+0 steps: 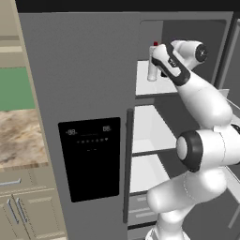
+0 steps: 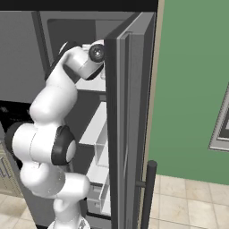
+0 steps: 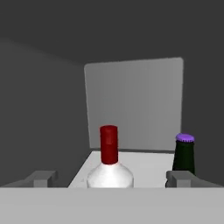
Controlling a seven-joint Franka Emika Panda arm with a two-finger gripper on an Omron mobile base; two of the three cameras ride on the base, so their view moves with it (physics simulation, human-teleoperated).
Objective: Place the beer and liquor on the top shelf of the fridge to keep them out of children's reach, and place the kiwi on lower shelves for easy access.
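Observation:
The liquor (image 3: 109, 164), a pale bottle with a red cap, stands upright on the white top shelf (image 3: 146, 162) inside the fridge (image 1: 79, 84). My gripper (image 3: 111, 179) is open, with a fingertip well clear of the bottle on either side. To the right of the liquor stands the beer (image 3: 183, 154), dark with a purple cap, just behind my right fingertip. From the left base view, the liquor (image 1: 152, 68) sits at the front of the top shelf (image 1: 145, 86) with my gripper (image 1: 158, 60) just short of it. The kiwi is out of view.
Two lower shelves (image 1: 147, 129) sit below the top one, with drawers under them. The fridge's right door (image 2: 127, 112) stands open close beside my arm. The left door with its black display (image 1: 89, 159) is shut. Beige cabinets (image 1: 28, 211) stand to the left.

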